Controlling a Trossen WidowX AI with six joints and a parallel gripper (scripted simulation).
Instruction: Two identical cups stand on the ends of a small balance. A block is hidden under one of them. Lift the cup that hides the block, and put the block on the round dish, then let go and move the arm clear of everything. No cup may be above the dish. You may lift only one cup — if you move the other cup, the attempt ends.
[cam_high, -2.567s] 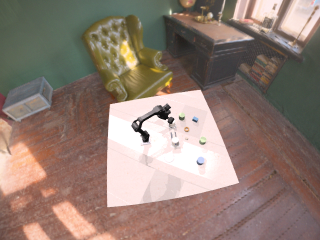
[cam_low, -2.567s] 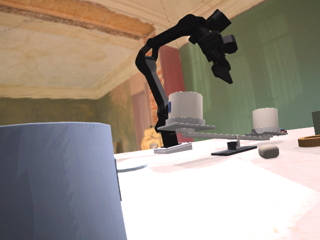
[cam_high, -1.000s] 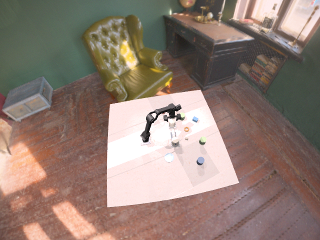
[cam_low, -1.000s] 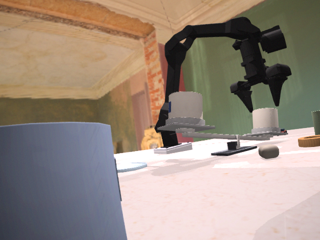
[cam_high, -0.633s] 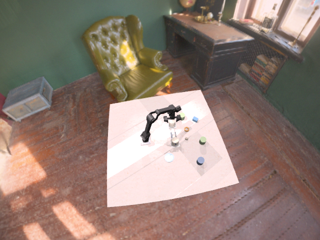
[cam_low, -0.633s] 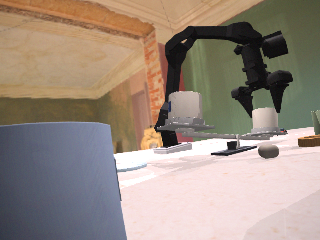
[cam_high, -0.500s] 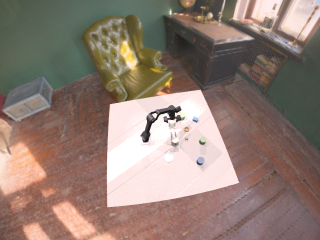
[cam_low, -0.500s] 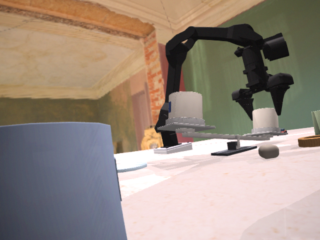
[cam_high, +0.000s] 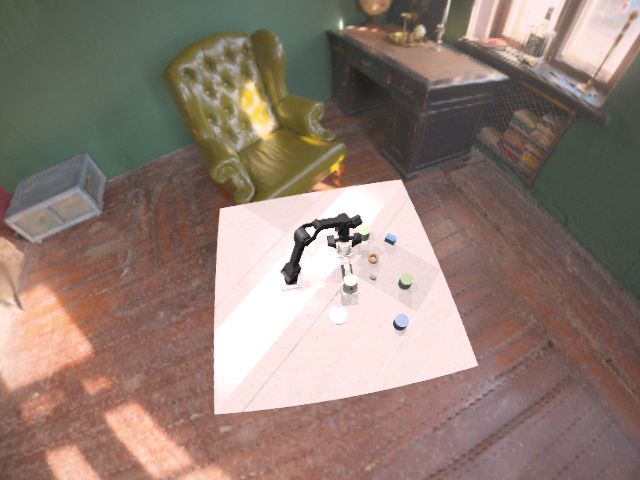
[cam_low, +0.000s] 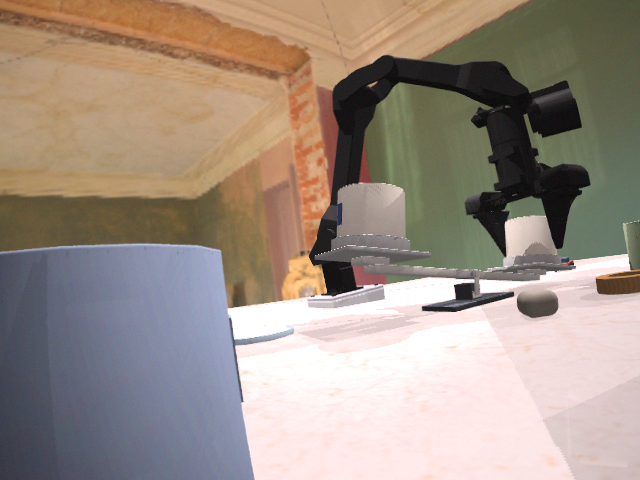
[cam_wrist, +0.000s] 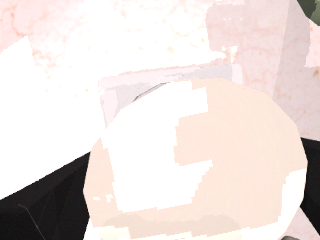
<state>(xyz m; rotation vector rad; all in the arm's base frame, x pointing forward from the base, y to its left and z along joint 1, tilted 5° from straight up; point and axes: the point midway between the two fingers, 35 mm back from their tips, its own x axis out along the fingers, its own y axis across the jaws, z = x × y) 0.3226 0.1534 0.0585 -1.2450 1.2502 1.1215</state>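
Observation:
One pale cup (cam_high: 343, 249) (cam_low: 529, 235) (cam_wrist: 235, 135) stands upright on the far pan of the balance (cam_high: 346, 270) (cam_low: 418, 270). The other pale cup (cam_high: 349, 283) (cam_low: 371, 209) stands on the near pan. In the exterior view the beam slopes down toward the far cup. My gripper (cam_high: 344, 244) (cam_low: 532, 250) (cam_wrist: 182, 148) is open, pointing down, with one finger on each side of the far cup. The cup still rests on its pan. The round dish (cam_high: 338, 315) (cam_low: 264, 334) lies beyond the near cup's end. The block is visible.
A grey pebble (cam_high: 372, 277) (cam_low: 537, 302) and an orange ring (cam_high: 369, 258) (cam_low: 617, 285) lie beside the balance. Green cylinders (cam_high: 405, 281) (cam_high: 363, 231), a blue block (cam_high: 390, 238) and a blue cylinder (cam_high: 401, 321) (cam_low: 113, 361) stand around. One green cylinder is close to the gripper.

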